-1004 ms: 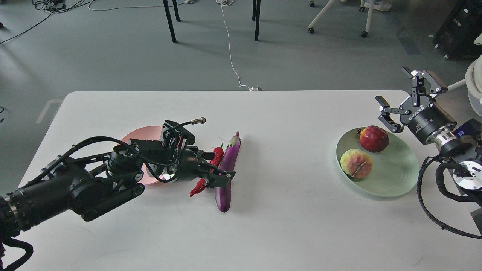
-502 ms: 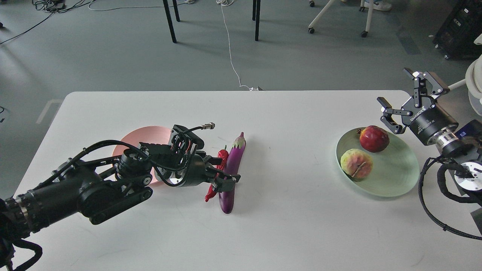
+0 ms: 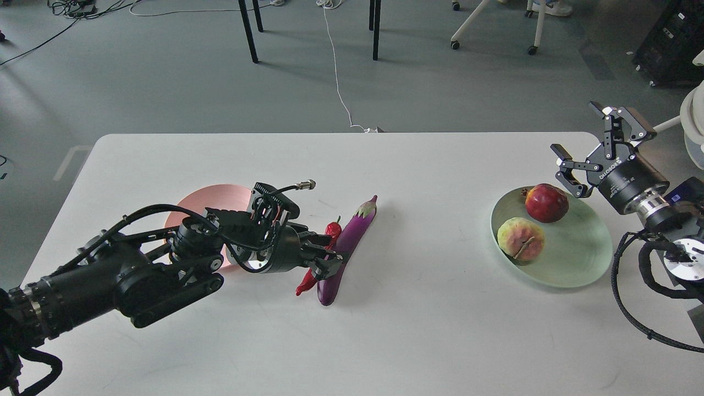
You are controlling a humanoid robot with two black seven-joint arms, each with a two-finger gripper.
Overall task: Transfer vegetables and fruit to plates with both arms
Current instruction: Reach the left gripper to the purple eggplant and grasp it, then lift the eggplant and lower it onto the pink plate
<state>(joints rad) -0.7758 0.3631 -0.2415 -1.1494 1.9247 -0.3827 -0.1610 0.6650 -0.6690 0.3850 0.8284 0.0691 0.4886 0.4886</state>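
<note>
My left gripper point(image 3: 325, 254) lies low on the table with its jaws closed in around the purple eggplant point(image 3: 352, 234), which lies slanted right beside the red chili pepper. The pink plate point(image 3: 204, 197) sits behind my left wrist, mostly hidden, with nothing showing on it. The pomegranate point(image 3: 546, 203) and the peach-like fruit point(image 3: 520, 238) lie on the mint green plate point(image 3: 583, 269). My right gripper point(image 3: 575, 127) is open and empty, just above and behind the pomegranate.
The white table point(image 3: 418, 330) ends close to the green plate's right side. Table and chair legs point(image 3: 375, 30) and a white cable point(image 3: 336, 77) are on the floor beyond the far edge.
My left gripper's jaws have narrowed around the eggplant. The eggplant has swung so its cap points further right, and both vegetables shifted right. My right arm has barely moved.
</note>
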